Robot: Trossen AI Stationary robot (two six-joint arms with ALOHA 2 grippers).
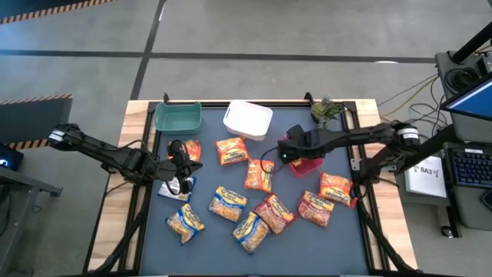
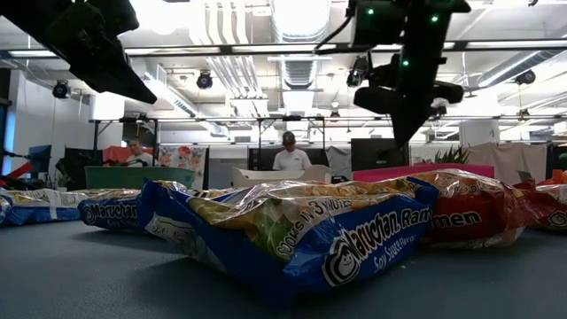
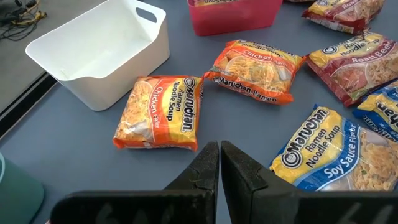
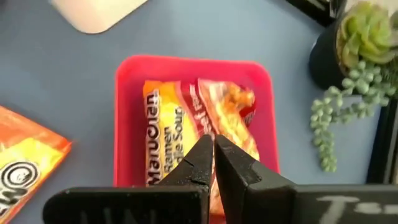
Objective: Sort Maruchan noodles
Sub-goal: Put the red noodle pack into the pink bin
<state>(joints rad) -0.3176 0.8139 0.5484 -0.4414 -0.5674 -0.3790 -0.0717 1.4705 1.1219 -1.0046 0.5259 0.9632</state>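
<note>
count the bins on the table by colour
green bin: 1
white bin: 1
red bin: 1
total: 3

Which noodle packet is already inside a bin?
The red-labelled packet lying in the red bin, below the right gripper; all the others lie on the mat.

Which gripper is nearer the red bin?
Right. The right gripper hangs directly over the red bin, jaws shut. The left gripper sits far across the table, beside the green bin.
</note>
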